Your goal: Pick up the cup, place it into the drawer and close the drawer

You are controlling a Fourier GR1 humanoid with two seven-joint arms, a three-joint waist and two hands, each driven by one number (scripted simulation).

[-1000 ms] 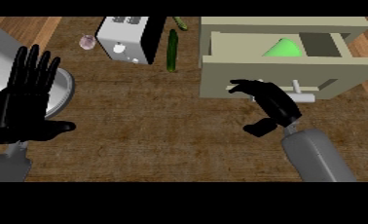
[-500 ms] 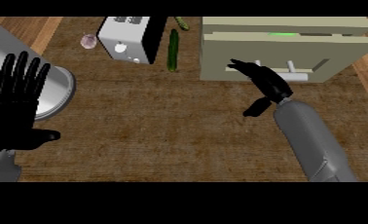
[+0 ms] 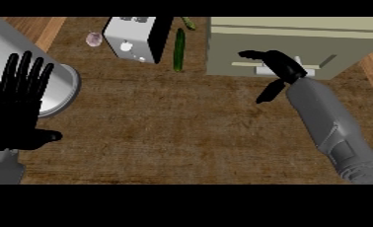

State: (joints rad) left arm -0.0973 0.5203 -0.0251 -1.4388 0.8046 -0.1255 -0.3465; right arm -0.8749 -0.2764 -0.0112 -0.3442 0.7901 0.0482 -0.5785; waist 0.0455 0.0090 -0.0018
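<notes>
Right hand (image 3: 280, 65), fingers relaxed and apart, apparently touching the closed beige drawer front (image 3: 284, 53); left hand (image 3: 22, 97) rests open.

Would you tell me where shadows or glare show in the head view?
Head view: even light, no glare; the toaster has one dark side face; the right hand is black against the pale drawer front, so finger detail is hard to read.
</notes>
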